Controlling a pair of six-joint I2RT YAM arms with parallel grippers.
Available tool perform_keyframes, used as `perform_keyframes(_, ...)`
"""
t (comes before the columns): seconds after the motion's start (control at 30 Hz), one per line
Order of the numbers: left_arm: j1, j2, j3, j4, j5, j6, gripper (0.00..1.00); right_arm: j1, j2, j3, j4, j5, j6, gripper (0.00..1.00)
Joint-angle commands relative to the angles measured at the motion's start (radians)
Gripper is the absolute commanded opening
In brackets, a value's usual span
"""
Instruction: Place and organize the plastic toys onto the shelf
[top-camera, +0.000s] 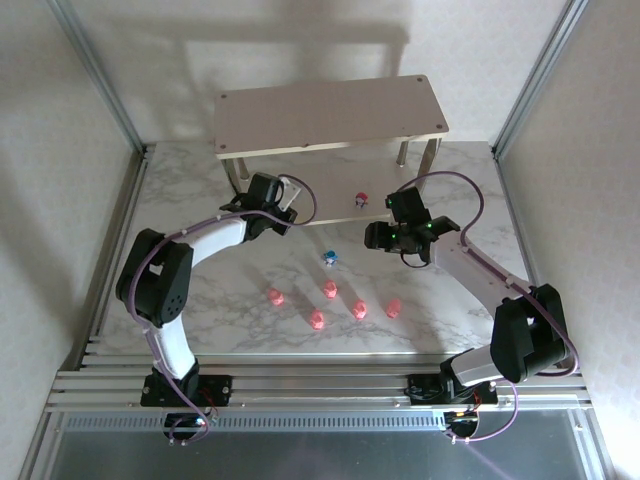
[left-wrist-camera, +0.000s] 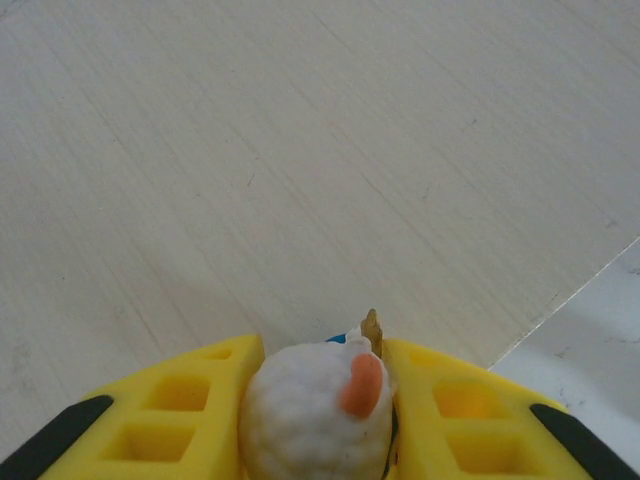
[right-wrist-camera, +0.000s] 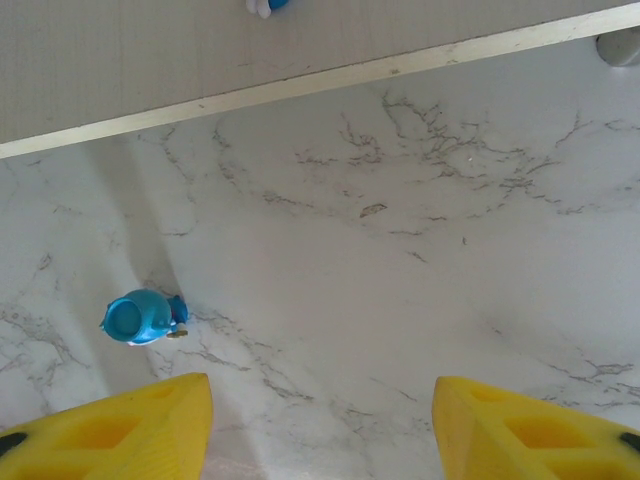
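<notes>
Whitish toy (left-wrist-camera: 305, 430) clamped in the left gripper (left-wrist-camera: 320, 395) over the shelf (left-wrist-camera: 300, 150); right gripper (right-wrist-camera: 320, 425) spread wide, blue toy (right-wrist-camera: 140, 317) just ahead-left of it.

No legible text or markings

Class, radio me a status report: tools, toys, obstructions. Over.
Left tool shut on whitish toy over shelf board. Right tool open, blue toy nearby. Five pink toys on table. No obstruction seen.

Five pink toys (top-camera: 329, 290) and a blue one (top-camera: 329, 258) are spread near the tabletop's (top-camera: 240, 320) front edge; a whitish one (left-wrist-camera: 315, 415) is held over the shelf (top-camera: 330, 115), a reddish one (top-camera: 362, 198) seemingly on it.
</notes>
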Motion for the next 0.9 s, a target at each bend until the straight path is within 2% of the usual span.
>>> perform_keyframes(0.0, 0.011, 0.024, 0.033, 0.001, 0.023, 0.019, 0.21, -0.007, 0.012, 0.029, 0.016, -0.018, 0.01, 0.61)
perform_keyframes(0.27, 0.012, 0.032, 0.039, -0.003, 0.018, 0.017, 0.29, -0.007, 0.015, 0.03, 0.017, -0.017, 0.012, 0.61)
perform_keyframes(0.87, 0.014, 0.014, 0.039, -0.008, -0.002, 0.013, 0.4, -0.007, 0.014, 0.035, 0.017, -0.021, 0.018, 0.61)
